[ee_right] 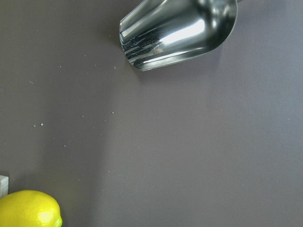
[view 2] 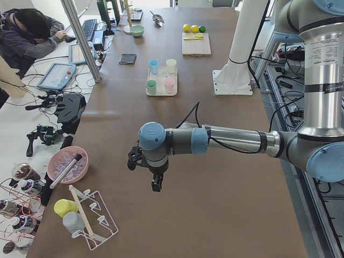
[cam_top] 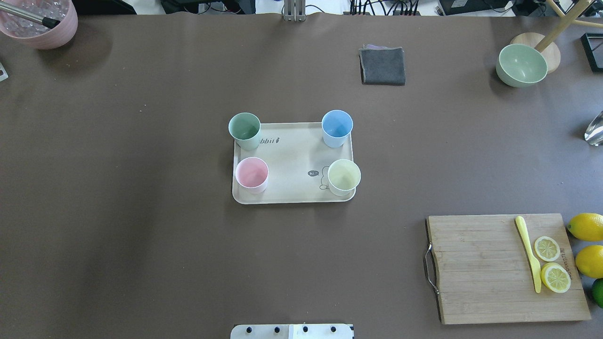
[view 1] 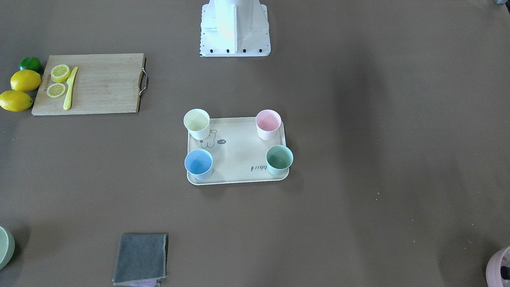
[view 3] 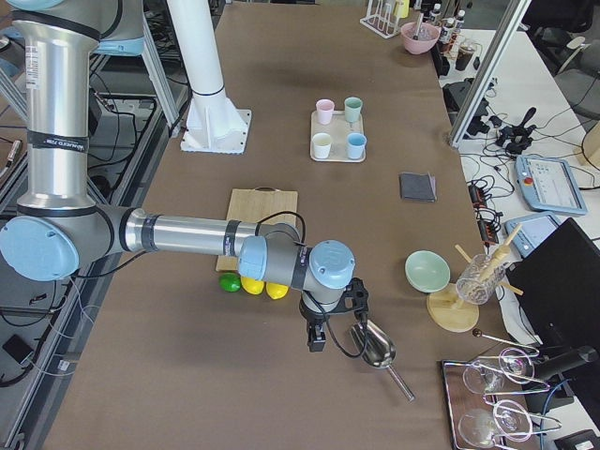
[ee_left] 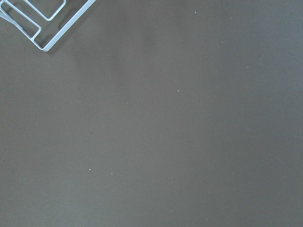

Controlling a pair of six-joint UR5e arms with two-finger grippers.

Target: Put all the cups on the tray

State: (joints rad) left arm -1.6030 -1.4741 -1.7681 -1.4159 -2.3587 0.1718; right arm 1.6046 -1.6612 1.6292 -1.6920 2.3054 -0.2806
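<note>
The cream tray [cam_top: 292,160] lies at the table's middle with one cup standing upright in each corner: mint green cup [cam_top: 244,128], light blue cup [cam_top: 337,126], pink cup [cam_top: 252,173], yellow cup [cam_top: 344,175]. The front view shows the same tray [view 1: 239,153] and cups. My left gripper [view 2: 156,183] hangs over bare table far from the tray, seen only in the left side view. My right gripper [view 3: 317,339] hangs near the table's other end, seen only in the right side view. I cannot tell whether either is open or shut.
A wooden cutting board [cam_top: 490,268] with a yellow knife and lemon slices lies front right, lemons beside it. A grey cloth [cam_top: 382,66], pale-green bowl [cam_top: 522,65] and mauve pot [cam_top: 40,23] sit along the far edge. A metal scoop [ee_right: 180,30] lies near my right gripper.
</note>
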